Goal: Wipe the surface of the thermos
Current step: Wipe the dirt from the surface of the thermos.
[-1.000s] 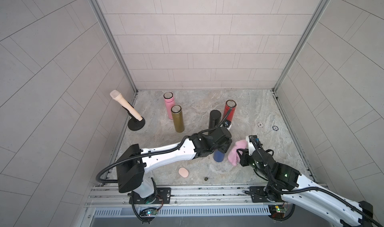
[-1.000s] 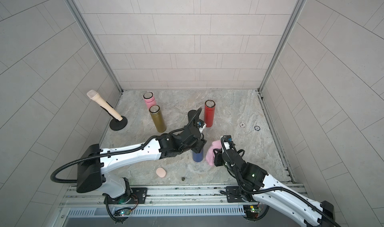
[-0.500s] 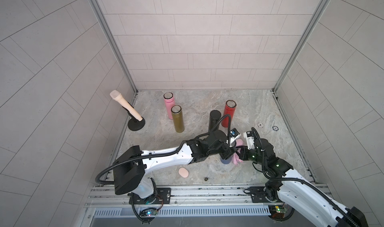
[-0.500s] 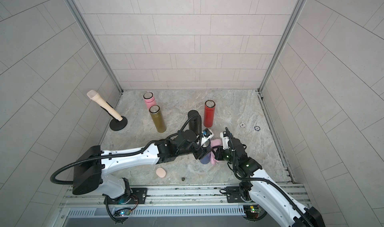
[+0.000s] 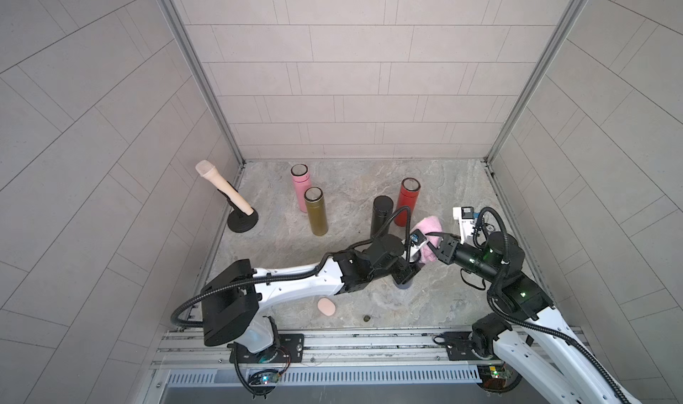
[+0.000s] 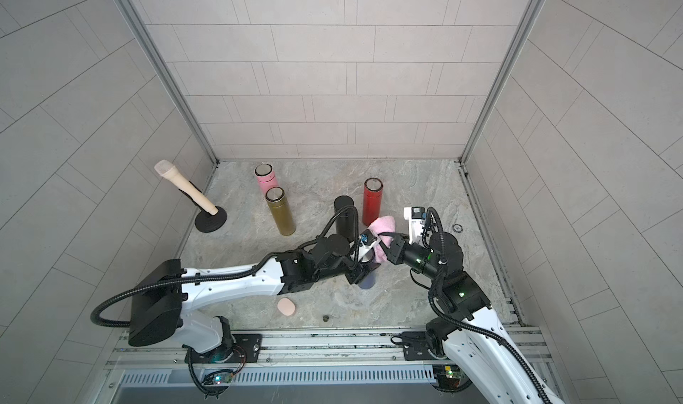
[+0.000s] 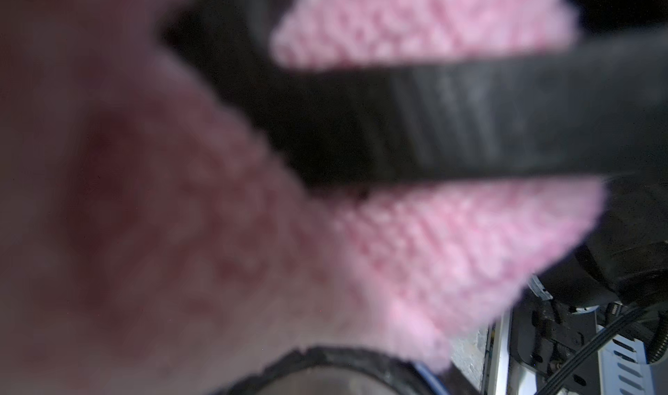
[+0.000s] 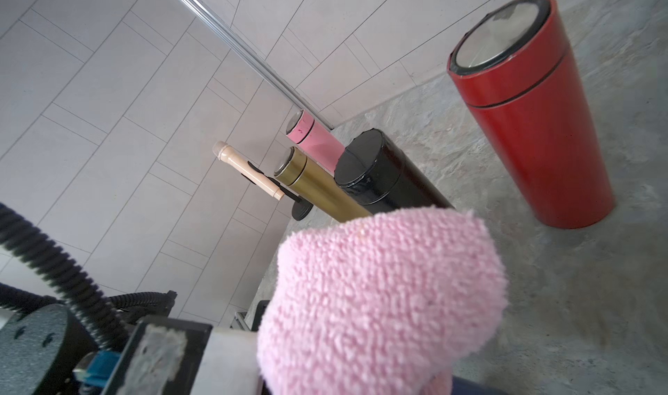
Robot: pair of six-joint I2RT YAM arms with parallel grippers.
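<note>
A dark blue thermos point(image 5: 405, 283) stands near the front middle of the floor, mostly hidden under my left gripper point(image 5: 406, 273), which is shut round its body. In the left wrist view only its dark top rim point(image 7: 325, 369) shows. My right gripper point(image 5: 431, 242) is shut on a fluffy pink cloth point(image 5: 430, 224), pressing it against the thermos's upper part from the right. One of its black fingers point(image 7: 470, 122) crosses the cloth point(image 7: 452, 252) in the left wrist view. The cloth point(image 8: 379, 295) fills the near part of the right wrist view.
Behind the thermos stand a black bottle point(image 5: 380, 215) and a red one point(image 5: 406, 200), with a gold bottle point(image 5: 316, 215) and a pink one point(image 5: 301, 186) further left. A beige handle on a black stand point(image 5: 242, 221) leans at the left wall. A peach pad point(image 5: 326, 307) lies near the front.
My right gripper has lifted the cloth from low beside the thermos up against its upper part. The left gripper has shifted the thermos slightly right and toward the front.
</note>
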